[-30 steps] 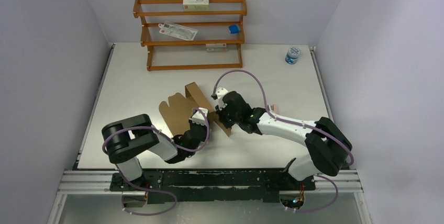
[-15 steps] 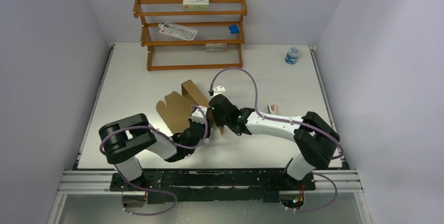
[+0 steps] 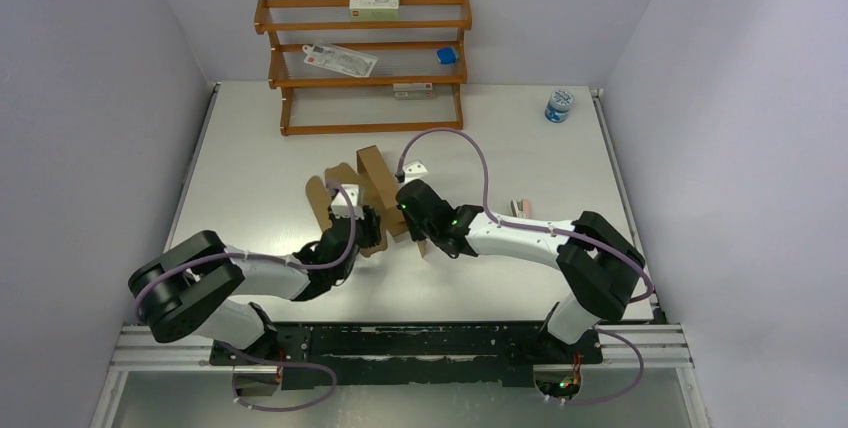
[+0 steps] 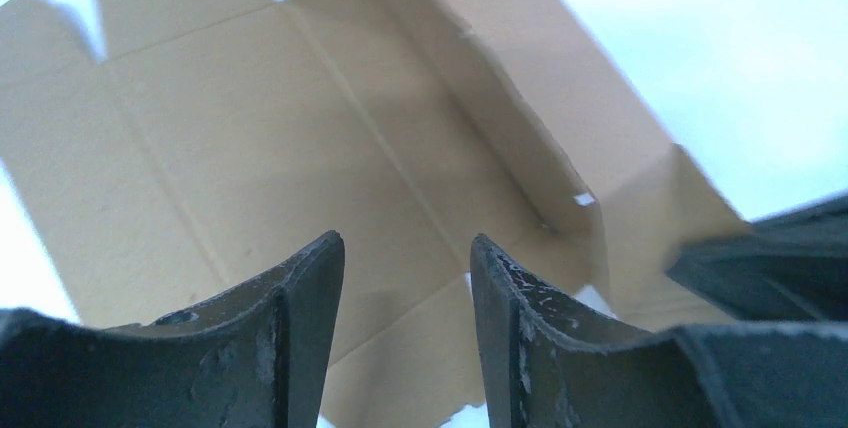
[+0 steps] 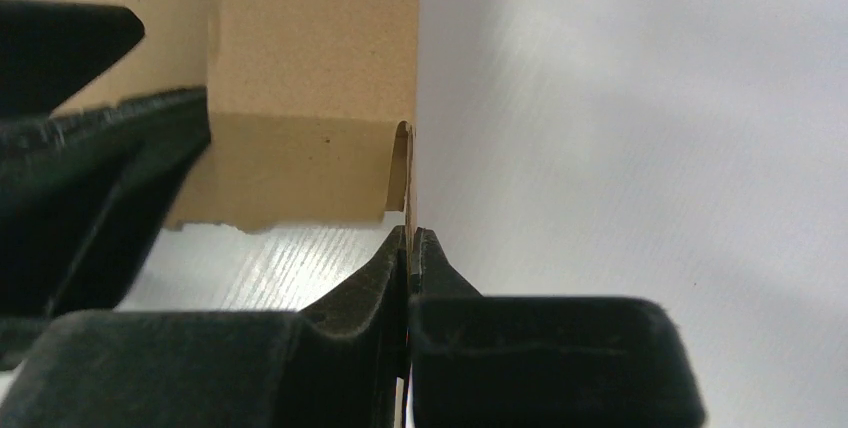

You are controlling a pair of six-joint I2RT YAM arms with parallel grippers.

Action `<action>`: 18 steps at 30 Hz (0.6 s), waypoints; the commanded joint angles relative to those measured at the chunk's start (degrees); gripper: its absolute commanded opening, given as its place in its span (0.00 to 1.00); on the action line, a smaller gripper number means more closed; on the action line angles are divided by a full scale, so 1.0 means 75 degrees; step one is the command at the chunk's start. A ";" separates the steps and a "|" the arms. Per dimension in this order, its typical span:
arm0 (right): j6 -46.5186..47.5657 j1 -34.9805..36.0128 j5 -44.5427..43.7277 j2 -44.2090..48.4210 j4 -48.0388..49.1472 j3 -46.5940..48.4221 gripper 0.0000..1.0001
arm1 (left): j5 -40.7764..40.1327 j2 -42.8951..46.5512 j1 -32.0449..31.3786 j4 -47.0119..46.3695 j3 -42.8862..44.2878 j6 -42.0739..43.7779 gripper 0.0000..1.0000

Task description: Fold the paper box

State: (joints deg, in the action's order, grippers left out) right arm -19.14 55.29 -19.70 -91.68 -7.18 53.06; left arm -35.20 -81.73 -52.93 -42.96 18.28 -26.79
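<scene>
Left gripper [image 4: 405, 250] now further left, wider apart, over paper box [image 3: 374, 174]

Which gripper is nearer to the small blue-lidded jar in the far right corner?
Right. The right gripper sits left of the small blue-lidded jar; the left gripper, farther left.

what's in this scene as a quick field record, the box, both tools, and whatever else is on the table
box: plain brown cardboard paper box, partly folded, one wall raised, other flaps spread open
left tool: open, fingers apart, box panel visible beyond the gap, gripping nothing
right tool: shut on the thin edge of a box flap
surface: white table
background: orange wooden shelf rack at the far edge; small blue-lidded jar at the far right
</scene>
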 commanded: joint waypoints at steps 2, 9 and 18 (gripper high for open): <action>0.0016 0.0043 0.0045 -0.0084 -0.0042 0.0144 0.00 | 0.0507 -0.0085 0.0567 0.0733 0.0009 -0.0419 0.54; -0.0128 0.0046 0.0079 -0.0077 -0.0010 0.0207 0.00 | 0.1166 -0.1056 0.0679 0.0913 0.0237 -0.0697 0.51; -0.0629 0.0032 -0.0330 -0.0170 -0.0117 0.0392 0.00 | 0.2219 -0.1360 0.0628 0.1031 0.0234 -0.1135 0.49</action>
State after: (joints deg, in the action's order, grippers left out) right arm -20.49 55.22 -20.62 -91.79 -8.32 53.87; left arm -28.60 -89.95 -47.79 -38.33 21.32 -31.16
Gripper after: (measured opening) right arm 0.036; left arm 0.501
